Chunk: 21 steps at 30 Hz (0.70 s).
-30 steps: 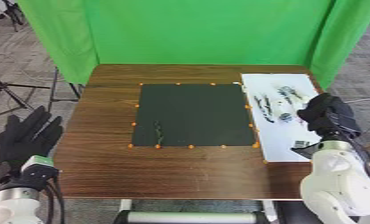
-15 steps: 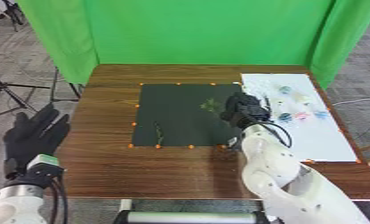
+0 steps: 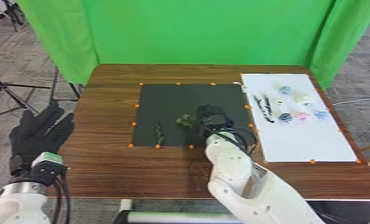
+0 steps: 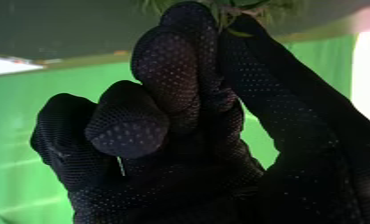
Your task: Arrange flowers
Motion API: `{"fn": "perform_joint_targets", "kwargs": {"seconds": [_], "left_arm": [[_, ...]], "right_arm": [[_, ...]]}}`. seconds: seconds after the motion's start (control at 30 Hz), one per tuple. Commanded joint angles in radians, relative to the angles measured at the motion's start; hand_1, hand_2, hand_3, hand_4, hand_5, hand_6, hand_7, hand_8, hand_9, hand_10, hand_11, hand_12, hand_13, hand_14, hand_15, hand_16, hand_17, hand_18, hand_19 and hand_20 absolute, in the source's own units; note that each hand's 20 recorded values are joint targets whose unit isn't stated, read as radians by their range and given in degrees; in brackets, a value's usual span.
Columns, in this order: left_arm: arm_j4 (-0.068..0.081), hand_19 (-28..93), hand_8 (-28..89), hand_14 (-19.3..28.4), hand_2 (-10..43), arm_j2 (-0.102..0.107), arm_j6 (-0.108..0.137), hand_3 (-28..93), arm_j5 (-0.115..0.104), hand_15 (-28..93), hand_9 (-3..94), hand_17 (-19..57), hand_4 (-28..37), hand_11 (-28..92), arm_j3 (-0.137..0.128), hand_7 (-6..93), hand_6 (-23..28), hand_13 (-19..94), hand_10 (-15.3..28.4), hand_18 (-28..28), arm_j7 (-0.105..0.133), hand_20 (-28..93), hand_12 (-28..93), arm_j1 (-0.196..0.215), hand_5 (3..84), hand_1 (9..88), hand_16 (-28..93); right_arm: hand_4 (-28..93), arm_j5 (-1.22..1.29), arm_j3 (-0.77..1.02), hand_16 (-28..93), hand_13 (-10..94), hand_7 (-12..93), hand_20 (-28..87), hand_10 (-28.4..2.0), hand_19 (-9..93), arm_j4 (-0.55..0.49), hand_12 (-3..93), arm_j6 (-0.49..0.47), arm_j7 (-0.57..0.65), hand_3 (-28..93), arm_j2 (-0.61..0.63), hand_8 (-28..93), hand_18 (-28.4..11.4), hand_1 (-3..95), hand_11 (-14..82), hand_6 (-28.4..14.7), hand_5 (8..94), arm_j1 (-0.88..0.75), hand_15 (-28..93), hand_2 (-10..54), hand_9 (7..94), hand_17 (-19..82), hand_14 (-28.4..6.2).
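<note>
In the head view my right hand (image 3: 214, 116) is over the right part of the dark mat (image 3: 177, 100), with a green leafy sprig (image 3: 187, 120) at its left side. The right wrist view has my right hand (image 4: 173, 120) pinching the green sprig (image 4: 252, 7) between thumb and fingertips. A thin dark green stem (image 3: 159, 132) lies on the mat's lower left. Dark stems (image 3: 266, 107), a blue flower (image 3: 285, 117), a pink flower (image 3: 321, 115) and pale flowers lie on the white sheet (image 3: 306, 142). My left hand (image 3: 37, 134) is off the table's left side, fingers straight.
The brown wooden table (image 3: 146, 172) extends around the mat and sheet. Small orange markers line the edges of both. A green curtain (image 3: 199, 32) hangs behind the table's far edge.
My right hand has moved left from the white sheet onto the dark mat, bringing the green sprig with it. My left hand has shifted slightly to the right.
</note>
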Motion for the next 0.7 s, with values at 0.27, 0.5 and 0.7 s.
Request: {"fn": "perform_joint_targets", "kwargs": {"seconds": [0.27,0.5,0.7], "left_arm": [[0.022,35,-10,15.3,11.2,-0.002,-0.074,70,-0.009,44,28.0,-5.9,-28.3,30,0.03,15.4,8.6,23,13.7,13.5,0.002,9,9,-0.021,38.1,26.4,-10],[0.02,35,-9,15.2,11.3,-0.01,-0.062,70,-0.008,43,28.4,-5.9,-28.3,29,0.034,15.1,8.6,23,13.8,13.6,-0.013,9,10,-0.023,38.2,26.5,-9],[0.015,35,-9,15.2,11.6,-0.007,-0.057,70,-0.007,43,28.4,-5.9,-28.3,29,0.026,15.1,8.6,23,13.8,13.6,-0.003,10,10,-0.015,38.2,26.7,-9]], "right_arm": [[-14,0.038,-0.026,39,80,46,57,-13.5,93,0.025,37.3,-0.016,-0.025,73,-0.048,23,-22.1,46.1,48.3,-2.6,74.9,-0.026,70,-6.6,81.4,56,-10.2],[-15,0.004,-0.029,39,80,46,57,-13.6,93,0.032,36.6,0.007,-0.021,73,-0.053,23,-22.1,45.7,48.2,-2.5,74.7,-0.026,70,-7.1,81.4,56,-10.2],[-14,0.018,-0.023,39,79,47,56,-14.3,93,0.022,36.6,-0.016,-0.007,72,-0.041,22,-22.3,43.7,47.3,-2.9,72.2,-0.017,70,-8.9,80.2,55,-10.5]]}}
